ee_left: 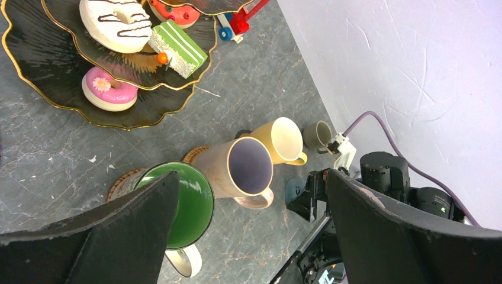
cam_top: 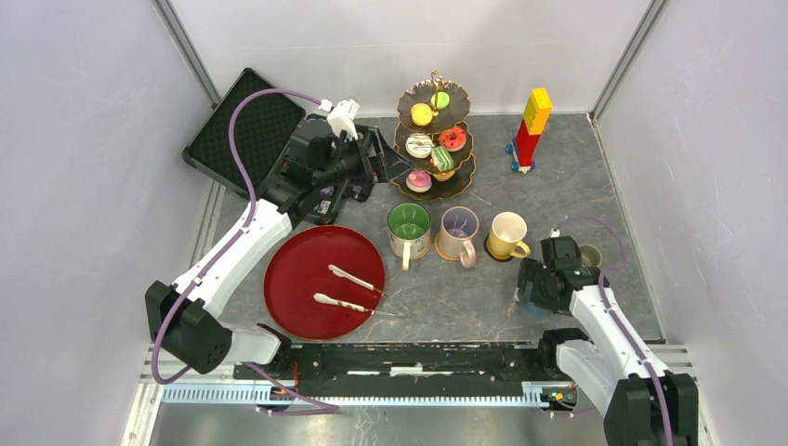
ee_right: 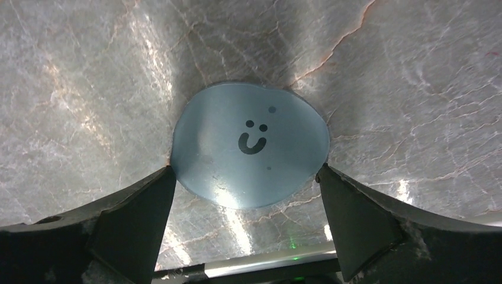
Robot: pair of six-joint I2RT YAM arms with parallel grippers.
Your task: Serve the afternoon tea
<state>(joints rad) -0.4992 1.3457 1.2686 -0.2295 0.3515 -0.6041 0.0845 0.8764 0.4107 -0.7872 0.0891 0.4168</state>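
Note:
The three-tier gold-rimmed stand holds donuts, macarons and cakes; a white donut, a green cake and a pink donut show close up. In front of it stand the green-lined mug, lilac mug and yellow mug, with the small grey mug further right. My left gripper hovers open and empty beside the stand. My right gripper is open, pointing down over a blue smiley coaster that lies flat on the table, fingertips at its rim.
A round red tray with two white-handled pieces of cutlery lies front left. A red-and-yellow block tower stands back right. A black case leans at the back left. Woven coasters sit under the green and lilac mugs.

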